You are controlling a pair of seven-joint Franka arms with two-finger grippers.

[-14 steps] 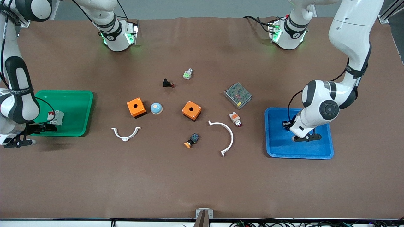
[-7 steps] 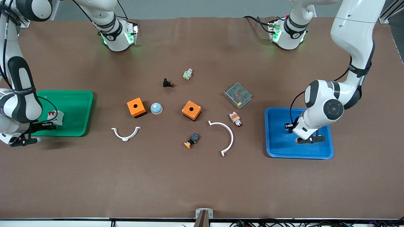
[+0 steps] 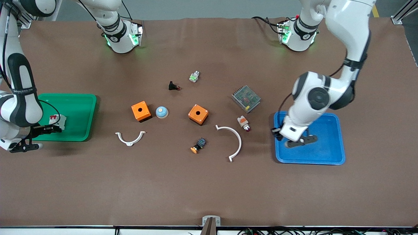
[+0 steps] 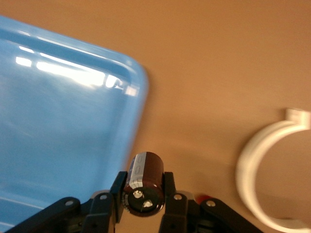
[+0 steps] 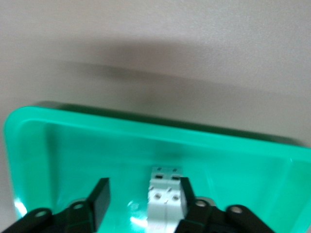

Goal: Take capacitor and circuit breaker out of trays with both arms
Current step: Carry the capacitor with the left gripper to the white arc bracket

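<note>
The capacitor (image 4: 146,180), a small dark cylinder with a reddish-brown sleeve, is held between the fingers of my left gripper (image 4: 144,187). In the front view the left gripper (image 3: 276,131) hangs over the rim of the blue tray (image 3: 326,157) on the side toward the table's middle. The tray also shows in the left wrist view (image 4: 58,121). The breaker (image 3: 58,120), white-grey with red levers, lies in the green tray (image 3: 78,114). My right gripper (image 3: 48,129) is open over that tray. In the right wrist view the breaker (image 5: 165,194) lies between the open fingers of the right gripper (image 5: 143,196), against one of them.
On the table's middle lie two orange boxes (image 3: 141,111) (image 3: 198,114), a blue dome button (image 3: 161,112), two white curved brackets (image 3: 130,138) (image 3: 232,140), a white-orange lamp (image 3: 243,123), an orange-capped switch (image 3: 198,145), a mesh power supply (image 3: 246,98), a black red-tipped button (image 3: 173,86) and a green-white button (image 3: 194,77).
The left arm has swung with the capacitor from over the blue tray's middle to its rim toward the table's middle. The right gripper has hardly moved.
</note>
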